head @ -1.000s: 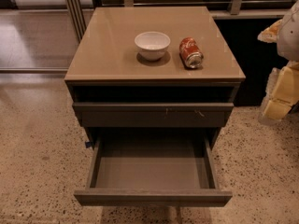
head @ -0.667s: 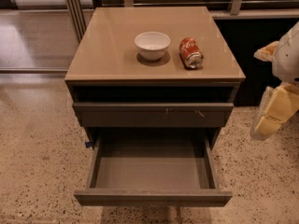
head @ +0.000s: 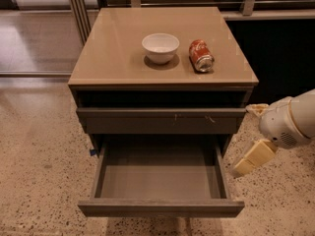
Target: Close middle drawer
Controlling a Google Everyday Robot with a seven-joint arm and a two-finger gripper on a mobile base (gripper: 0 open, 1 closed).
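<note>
— Beside the cabinet's right flank, what hangs there?
— The gripper [head: 252, 157], high over the speckled floor [head: 39, 151], just off the right side rail of the middle drawer [head: 160, 208] and not touching it. A second ago it sat higher and nearer the right edge of the view; it has come down and in toward the cabinet.
— Open or closed?
— Open.
— And the drawer itself?
— Pulled well out toward the camera, its grey tray bare and its plain front nearest us. It has not shifted since the earlier pictures.
— Above it?
— The taller drawer front [head: 162, 120] with small pale scratches, standing slightly proud of the frame. On the tan cabinet top [head: 113, 58] a white bowl [head: 160, 47] stands upright, and a red can [head: 201, 56] lies on its side just to its right, apart from it. Both are where they were.
</note>
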